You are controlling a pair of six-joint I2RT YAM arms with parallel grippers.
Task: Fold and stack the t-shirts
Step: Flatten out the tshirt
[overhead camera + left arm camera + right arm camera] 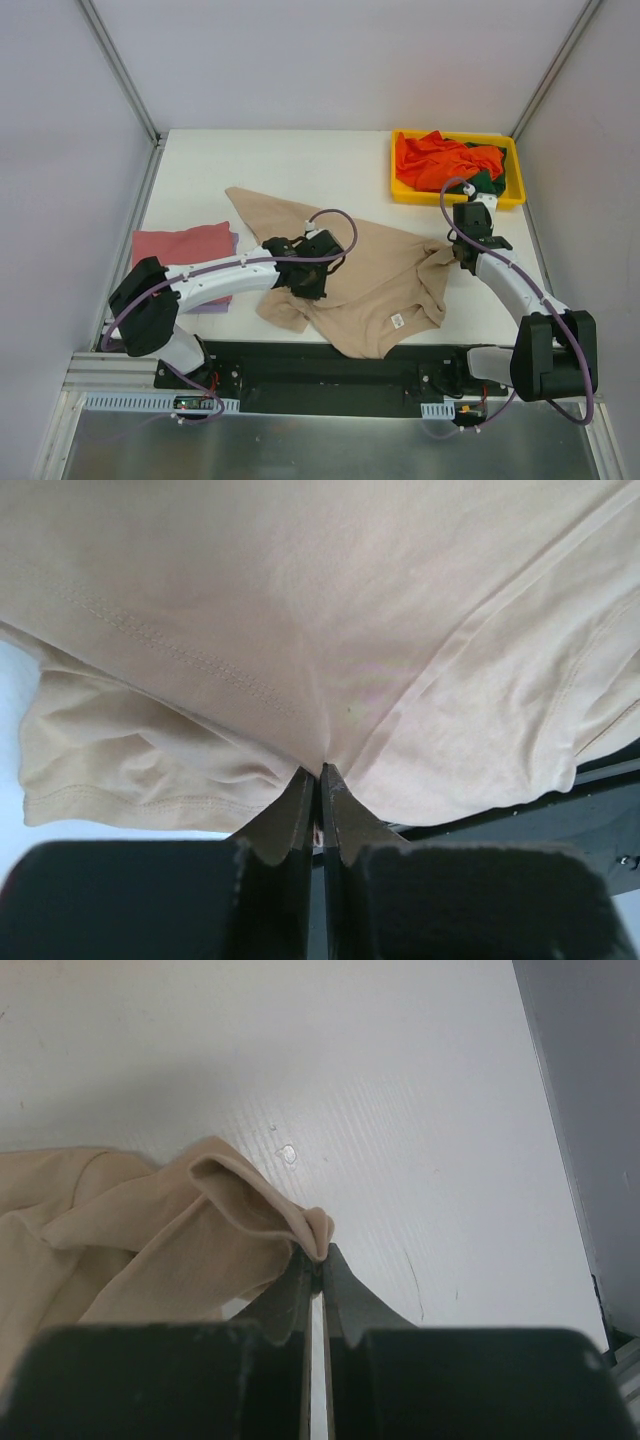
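Observation:
A large tan-beige t-shirt (370, 285) lies rumpled across the middle of the table. My left gripper (308, 285) is shut on a pinch of its cloth (330, 680) near the left part of the shirt. My right gripper (463, 258) is shut on a bunched edge of the same shirt (250, 1210) at its right side. A dusty red t-shirt (185, 247) lies folded on a pale lilac one (215, 301) at the left. Orange (440, 158) and dark green (488, 182) t-shirts lie in the yellow tray.
The yellow plastic tray (402, 190) sits at the back right corner. The black arm-base rail (330, 365) runs along the near table edge. Grey walls close in the left and right sides.

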